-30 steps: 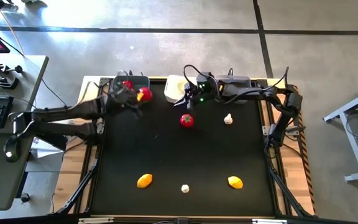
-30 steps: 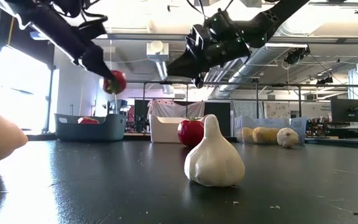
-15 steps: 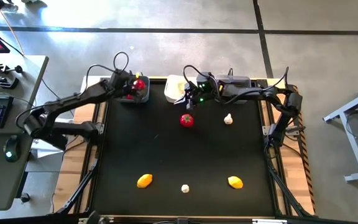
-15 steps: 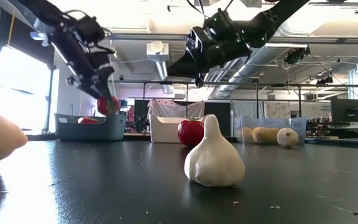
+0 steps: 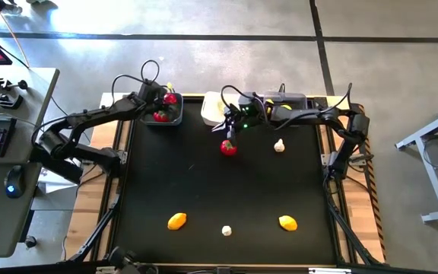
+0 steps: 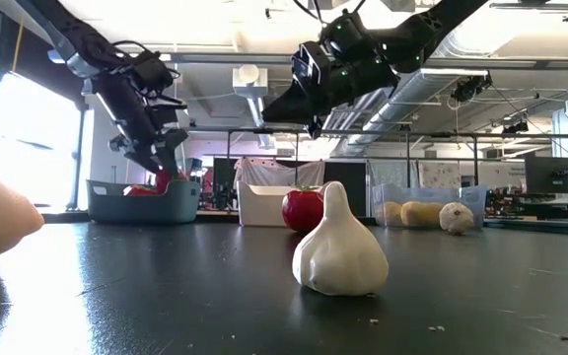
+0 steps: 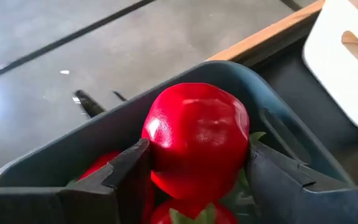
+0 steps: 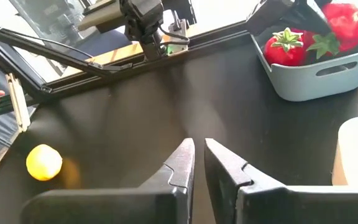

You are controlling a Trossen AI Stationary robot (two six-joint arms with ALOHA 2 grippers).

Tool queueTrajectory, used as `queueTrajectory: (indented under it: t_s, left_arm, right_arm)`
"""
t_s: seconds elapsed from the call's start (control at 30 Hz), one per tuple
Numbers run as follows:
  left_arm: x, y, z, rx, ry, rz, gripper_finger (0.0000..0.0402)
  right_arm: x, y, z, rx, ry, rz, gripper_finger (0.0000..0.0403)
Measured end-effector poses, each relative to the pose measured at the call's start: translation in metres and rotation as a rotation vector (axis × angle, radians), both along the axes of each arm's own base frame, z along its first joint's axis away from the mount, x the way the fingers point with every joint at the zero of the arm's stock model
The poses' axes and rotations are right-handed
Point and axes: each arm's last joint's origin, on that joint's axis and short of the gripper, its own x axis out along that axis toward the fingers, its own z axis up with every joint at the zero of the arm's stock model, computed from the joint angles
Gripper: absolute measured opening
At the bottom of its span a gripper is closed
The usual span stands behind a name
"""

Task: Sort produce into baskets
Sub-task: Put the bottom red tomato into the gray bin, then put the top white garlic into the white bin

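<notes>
My left gripper point(image 5: 167, 102) is shut on a red tomato point(image 7: 194, 140) inside the rim of the dark grey basket point(image 5: 175, 119) at the table's far left. More tomatoes point(image 8: 286, 48) lie in that basket. My right gripper point(image 8: 197, 163) is shut and bare. It hangs above another red tomato point(image 5: 228, 147) that rests on the black table in front of the white basket point(image 5: 211, 108). My left gripper pinches the tomato's round sides point(image 7: 157, 155) between its two fingers point(image 7: 126, 168). The fingers slant down from the table's left. The tomato hangs low in the basket, just over the tomatoes there point(image 7: 185, 214); whether it touches them I cannot tell.
A garlic bulb point(image 5: 279, 144) lies right of the middle tomato. Two lemons point(image 5: 176, 221) point(image 5: 287, 222) and a garlic bulb point(image 5: 226, 230) lie near the front edge. A third basket point(image 6: 427, 207) with lemons and garlic stands at the far right, under the right arm.
My left gripper has carried its tomato toward the table's far edge, from beside the grey basket's near right corner to over the basket, and has sunk with it below the rim. The arm already reached in over the table.
</notes>
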Motion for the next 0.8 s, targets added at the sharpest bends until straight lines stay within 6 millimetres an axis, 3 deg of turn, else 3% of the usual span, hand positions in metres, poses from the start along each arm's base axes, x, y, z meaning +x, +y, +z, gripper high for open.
queueTrajectory:
  t_s: [0.23,0.53,0.67,0.8]
  left_arm:
    - [0.005,-0.004,0.000,0.034,0.048,-0.019,0.0280]
    - [0.004,-0.011,0.013,0.083,0.038,-0.055,0.0290]
    - [0.002,-0.018,0.025,0.117,0.001,-0.076,0.0268]
    - [0.006,-0.031,0.035,0.179,-0.058,-0.121,0.0207]
  right_arm:
    - [0.000,0.000,0.000,0.000,0.002,0.001,0.0027]
    - [-0.001,0.000,-0.002,0.005,0.020,0.001,0.0027]
    - [-0.001,0.000,-0.003,-0.023,0.024,0.015,0.0027]
    - [0.001,0.004,-0.002,-0.095,0.016,-0.020,0.0018]
